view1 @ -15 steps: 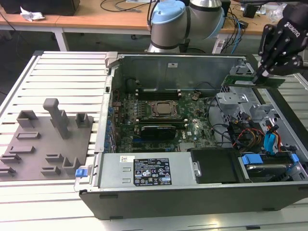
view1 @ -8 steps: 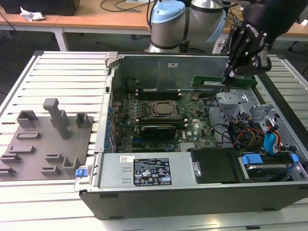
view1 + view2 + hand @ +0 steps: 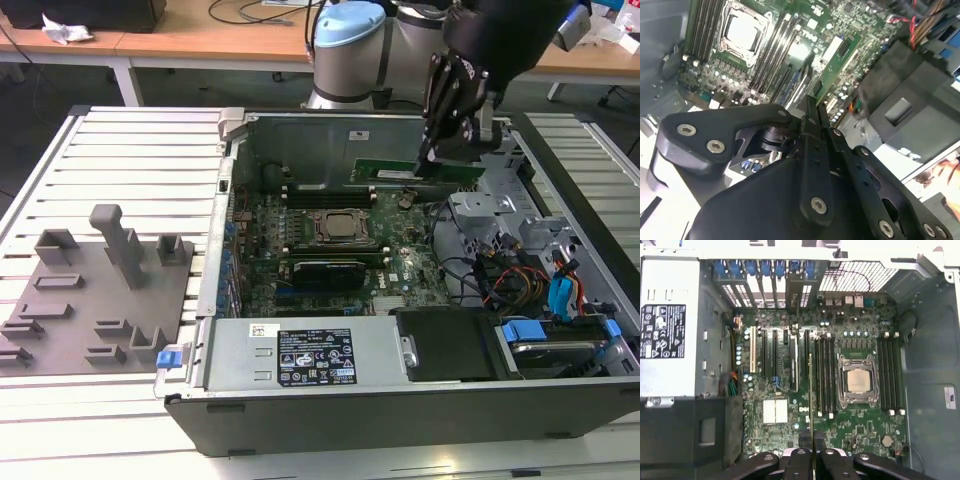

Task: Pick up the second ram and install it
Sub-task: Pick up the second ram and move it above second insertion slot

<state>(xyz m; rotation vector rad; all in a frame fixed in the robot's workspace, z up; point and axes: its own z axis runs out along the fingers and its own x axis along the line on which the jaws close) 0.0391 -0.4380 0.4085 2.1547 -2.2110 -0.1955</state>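
The second ram [image 3: 412,172] is a long green stick held level above the open computer case, over the far right part of the motherboard [image 3: 400,265]. My gripper [image 3: 440,158] is shut on its upper edge. The second wrist view has the ram [image 3: 838,60] sticking out from my gripper [image 3: 813,106], with the board below. Seen edge-on in the first wrist view, the ram [image 3: 810,395] is a thin line rising from my gripper [image 3: 812,447], beside the black memory slots [image 3: 826,375] next to the processor socket [image 3: 858,381].
The case's metal walls [image 3: 330,135] ring the board. A power supply [image 3: 300,355] lies along the near side, with drive bays and loose cables [image 3: 525,285] at the exterior view's right. A grey fixture plate [image 3: 100,300] with blocks lies outside the case on the slatted table.
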